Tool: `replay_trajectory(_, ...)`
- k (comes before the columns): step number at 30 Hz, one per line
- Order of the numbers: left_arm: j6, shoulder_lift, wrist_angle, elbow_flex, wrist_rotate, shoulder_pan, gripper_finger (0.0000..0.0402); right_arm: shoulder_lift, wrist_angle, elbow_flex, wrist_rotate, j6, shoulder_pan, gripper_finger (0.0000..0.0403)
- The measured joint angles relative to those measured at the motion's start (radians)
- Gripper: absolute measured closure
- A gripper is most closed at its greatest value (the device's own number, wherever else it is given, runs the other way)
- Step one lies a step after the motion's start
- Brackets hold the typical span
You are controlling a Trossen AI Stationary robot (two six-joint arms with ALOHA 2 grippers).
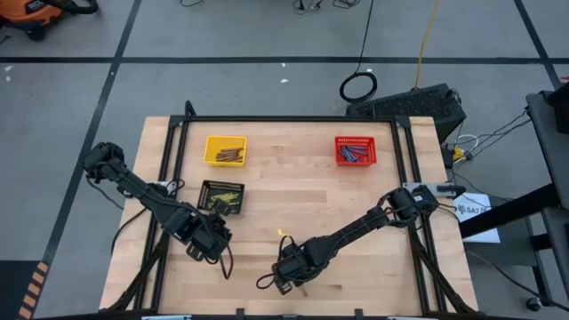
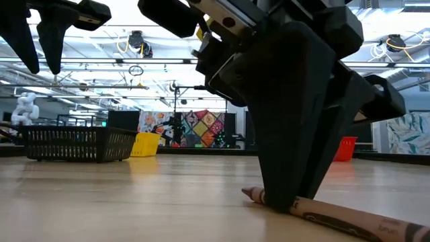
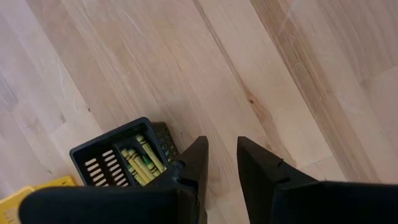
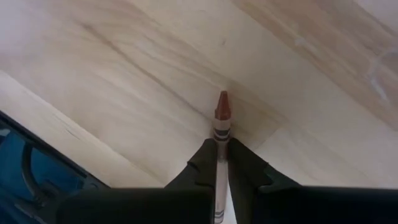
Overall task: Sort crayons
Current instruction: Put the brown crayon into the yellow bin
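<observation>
The right gripper (image 4: 222, 163) is down at the table (image 1: 311, 200) near its front edge, its two fingers pinched on a brown crayon (image 4: 221, 118) that still lies flat on the wood. In the right wrist view the crayon's pointed tip sticks out ahead of the fingertips, and the low view shows the rest of its paper-wrapped body trailing out behind them along the board. The grip looks made but the lift has not begun.

To that gripper's left and close by, the left gripper (image 3: 221, 163) hovers above the table with its fingers apart and nothing between them. Just ahead of it sits the black basket (image 1: 221, 196), holding yellow-green crayons (image 3: 142, 163).

Farther out from the right gripper, toward the back of the table, stands the yellow basket (image 1: 225, 149) off to the left, with brown sticks already in it, and the red basket (image 1: 356, 150) off to the right, with blue-grey ones in it.

Judging by this, the sorting is nearly done: all three baskets are filled by colour, and the held brown crayon is the only loose one that can be made out clearly. A small yellow speck (image 1: 281, 233) at the right gripper is a tag on the gripper itself, not another piece. What remains appears to be carrying the brown crayon to the yellow basket.
</observation>
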Motion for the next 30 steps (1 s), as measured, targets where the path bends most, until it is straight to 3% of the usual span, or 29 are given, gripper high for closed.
replay_trajectory(12,0.0,0.0,0.001,0.0,0.0,0.0,0.0324,-0.037,0.111,-0.001,0.024,-0.053,-0.002,0.0402)
replay_trajectory(22,0.0,0.0,0.012,0.0,0.001,0.0,0.0324,-0.179,0.101,-0.003,0.257,-0.114,0.006,0.0403)
replay_trajectory(30,0.007,0.0,0.202,-0.052,0.053,0.0,0.0324,-0.254,0.114,-0.002,0.424,-0.231,0.008,0.0403)
